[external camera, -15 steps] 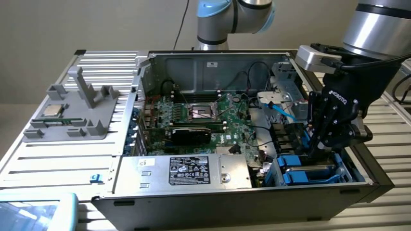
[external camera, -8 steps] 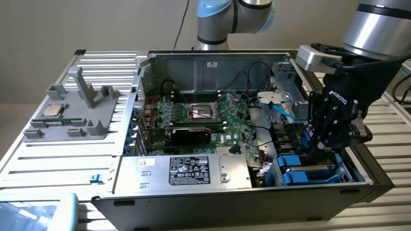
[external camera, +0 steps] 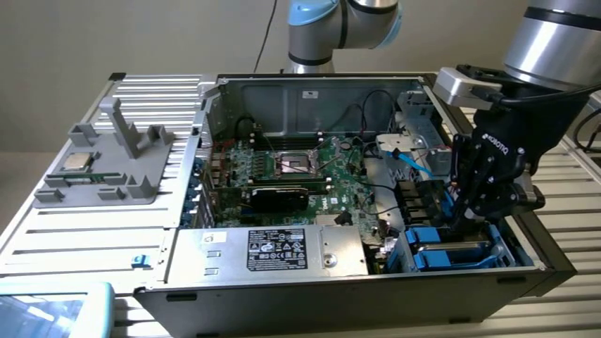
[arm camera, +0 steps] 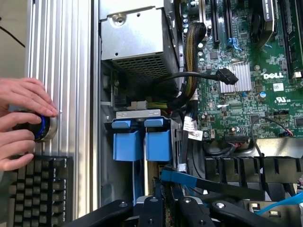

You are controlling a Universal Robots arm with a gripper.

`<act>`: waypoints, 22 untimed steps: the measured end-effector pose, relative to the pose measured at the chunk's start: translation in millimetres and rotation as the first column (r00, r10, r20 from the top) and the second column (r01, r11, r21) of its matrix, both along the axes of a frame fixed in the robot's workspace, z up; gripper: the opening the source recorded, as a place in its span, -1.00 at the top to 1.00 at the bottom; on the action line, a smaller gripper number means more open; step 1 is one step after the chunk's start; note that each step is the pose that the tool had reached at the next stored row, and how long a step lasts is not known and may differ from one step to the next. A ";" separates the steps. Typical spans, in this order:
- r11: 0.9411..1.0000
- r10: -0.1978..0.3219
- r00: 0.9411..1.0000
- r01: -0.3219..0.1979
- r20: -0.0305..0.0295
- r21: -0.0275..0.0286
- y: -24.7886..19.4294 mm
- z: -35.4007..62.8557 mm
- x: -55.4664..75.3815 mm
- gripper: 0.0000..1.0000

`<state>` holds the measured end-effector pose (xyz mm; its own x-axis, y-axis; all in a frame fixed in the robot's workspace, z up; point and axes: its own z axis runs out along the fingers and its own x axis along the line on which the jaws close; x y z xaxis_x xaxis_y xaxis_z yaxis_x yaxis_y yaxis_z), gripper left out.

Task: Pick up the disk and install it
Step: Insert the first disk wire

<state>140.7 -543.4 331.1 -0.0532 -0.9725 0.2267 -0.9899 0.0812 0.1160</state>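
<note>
Gripper (external camera: 466,224) at disk (external camera: 451,255), bay walls (external camera: 522,248) close (tight)

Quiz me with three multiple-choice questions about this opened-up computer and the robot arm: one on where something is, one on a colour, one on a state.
1. Where is the gripper?
A. Over the grey stand on the table.
B. Down at the drive bay, in the corner of the computer case at the exterior view's right.
C. Above the processor socket.

2. What colour are the plastic drive carriers in that bay?
A. Red.
B. Yellow.
C. Blue.

3. What state is the computer case in?
A. Open, circuit board exposed.
B. Closed, cover on.
C. Wrapped in plastic.

1 B: the gripper reaches down into that corner.
2 C: two blue carriers sit side by side.
3 A: the board shows from above.
</note>
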 end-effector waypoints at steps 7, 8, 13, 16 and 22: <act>1.000 -0.002 1.000 0.002 0.000 0.003 -2.4 -0.1 0.1 0.67; 1.000 -0.002 1.000 0.002 0.000 0.003 -2.3 -0.1 0.0 0.67; 1.000 -0.002 1.000 0.002 0.000 0.003 -2.4 -0.2 -0.2 0.67; 1.000 -0.003 1.000 0.003 0.000 0.003 -2.3 -0.2 -0.3 0.67; 1.000 -0.003 1.000 0.003 0.000 0.003 -1.8 -0.2 -0.3 0.67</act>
<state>140.4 -545.2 330.9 -0.0565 -0.9731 0.2234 -0.9897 0.0841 0.1162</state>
